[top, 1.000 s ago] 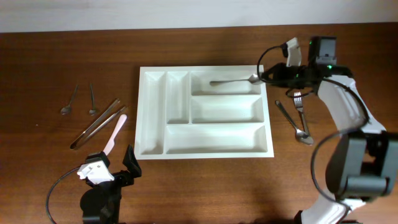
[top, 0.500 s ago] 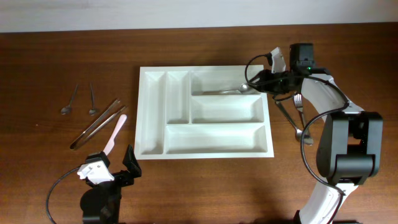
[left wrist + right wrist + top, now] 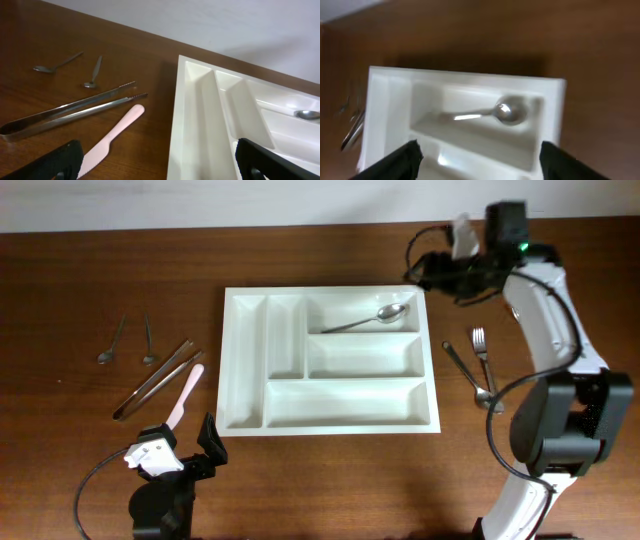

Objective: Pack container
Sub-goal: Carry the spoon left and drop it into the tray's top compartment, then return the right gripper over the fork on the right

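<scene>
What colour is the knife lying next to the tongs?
The knife is pale pink, clearest in the left wrist view.

Bench (image 3: 330, 480): dark brown wood grain, seen from overhead.

Centre: white container (image 3: 225, 360) sits flat, long side running left to right.

Left of it, well apart from its edge: two small spoons (image 3: 111, 342) (image 3: 148, 340) side by side. Nearer the container lie steel tongs (image 3: 155, 378) on a diagonal, with a pink plastic knife (image 3: 185, 393) just beside them and roughly parallel.

Right of it: a steel fork (image 3: 483, 355) and a second steel utensil (image 3: 462, 368) of unclear type. Their front ends converge.
</scene>
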Robot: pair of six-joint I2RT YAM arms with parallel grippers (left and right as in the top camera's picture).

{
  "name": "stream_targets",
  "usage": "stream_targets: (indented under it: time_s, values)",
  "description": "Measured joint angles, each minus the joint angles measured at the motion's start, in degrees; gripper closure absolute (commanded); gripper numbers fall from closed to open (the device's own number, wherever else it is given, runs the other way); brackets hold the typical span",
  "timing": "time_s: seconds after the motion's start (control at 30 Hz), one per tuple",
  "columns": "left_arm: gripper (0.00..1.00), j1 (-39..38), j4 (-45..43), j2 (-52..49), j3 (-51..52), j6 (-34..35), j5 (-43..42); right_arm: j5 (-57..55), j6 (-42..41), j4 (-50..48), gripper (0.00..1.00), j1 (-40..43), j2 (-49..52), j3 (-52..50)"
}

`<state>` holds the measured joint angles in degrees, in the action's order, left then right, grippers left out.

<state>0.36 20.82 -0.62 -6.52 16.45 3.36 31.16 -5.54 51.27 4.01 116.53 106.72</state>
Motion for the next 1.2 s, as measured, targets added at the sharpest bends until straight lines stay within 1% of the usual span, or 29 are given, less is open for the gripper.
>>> stream_targets:
  time_s: [0.13, 0.27, 0.4, 0.5, 0.6, 0.9, 1.2]
  values:
    - [0.01, 0.0, 0.0, 0.0, 0.0, 0.0, 0.0, -7.2, 0.2, 5.8, 0.22, 3.8, -0.1, 4.1]
    - [0.01, 0.0, 0.0, 0.0, 0.0, 0.0, 0.0, -19.6, -0.6, 10.8, 0.22, 8.9, 0.0, 4.0]
    - [0.01, 0.0, 0.0, 0.0, 0.0, 0.0, 0.0, -29.0, -2.3, 11.1, 0.22, 11.7, 0.0, 3.8]
    - [0.01, 0.0, 0.0, 0.0, 0.0, 0.0, 0.0, -33.1, -3.0, 10.0, 0.21, 12.8, 0.5, 3.8]
    - [0.01, 0.0, 0.0, 0.0, 0.0, 0.0, 0.0, -35.0, -3.3, 9.1, 0.21, 13.4, 2.3, 3.8]
    - [0.01, 0.0, 0.0, 0.0, 0.0, 0.0, 0.0, -37.9, -3.3, 8.5, 0.21, 14.9, 14.7, 3.7]
    - [0.01, 0.0, 0.0, 0.0, 0.0, 0.0, 0.0, -38.4, -3.3, 6.9, 0.21, 19.9, 15.7, 3.6]
